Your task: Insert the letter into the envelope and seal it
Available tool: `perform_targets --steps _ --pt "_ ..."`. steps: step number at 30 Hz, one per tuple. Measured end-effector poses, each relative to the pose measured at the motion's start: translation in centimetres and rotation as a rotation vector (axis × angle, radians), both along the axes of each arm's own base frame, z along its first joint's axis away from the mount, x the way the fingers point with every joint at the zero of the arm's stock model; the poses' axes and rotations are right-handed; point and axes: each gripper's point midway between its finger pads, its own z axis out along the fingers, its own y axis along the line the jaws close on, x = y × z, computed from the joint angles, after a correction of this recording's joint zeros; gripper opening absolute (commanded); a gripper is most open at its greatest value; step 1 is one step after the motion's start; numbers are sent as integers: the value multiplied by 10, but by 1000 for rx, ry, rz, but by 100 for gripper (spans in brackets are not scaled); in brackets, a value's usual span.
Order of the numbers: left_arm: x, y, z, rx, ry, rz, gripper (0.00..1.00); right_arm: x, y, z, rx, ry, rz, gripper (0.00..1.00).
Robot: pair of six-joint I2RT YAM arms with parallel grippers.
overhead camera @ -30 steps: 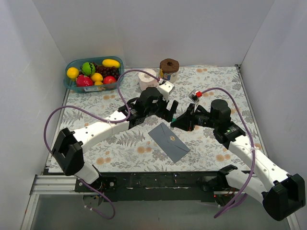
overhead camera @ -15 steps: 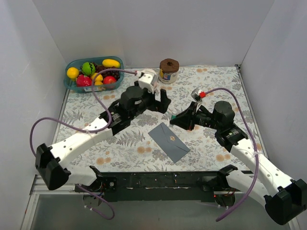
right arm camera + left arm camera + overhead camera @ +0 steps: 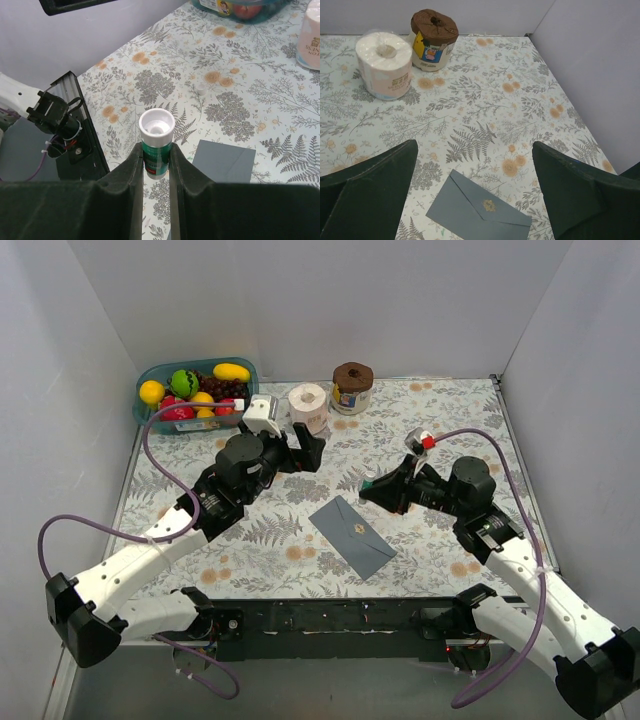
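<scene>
Grey envelope edge hidden behind right claw gripping glue stick.

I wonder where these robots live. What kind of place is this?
Probably a robot test booth: plain white walls box in a flowery table, with robot arms mounted on a metal rail.
</scene>
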Motion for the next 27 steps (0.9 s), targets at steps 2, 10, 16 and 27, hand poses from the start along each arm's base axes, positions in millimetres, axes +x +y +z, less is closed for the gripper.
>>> perform_targets --steps 2,10,16,27 --pt "0 3 -9 7 16 10 98 2 -1 -6 -7 10 -15 1" --pt "8 21 -24 5 48 53 98 15 -6 -24 -31 34 -100 1" --pt "25 42 -38 -14 75 89 98 26 8 -38 -52 52 -100 1" --pt "53 102 -70 -55 163 201 98 28 68 -89 -166 108 7 1"
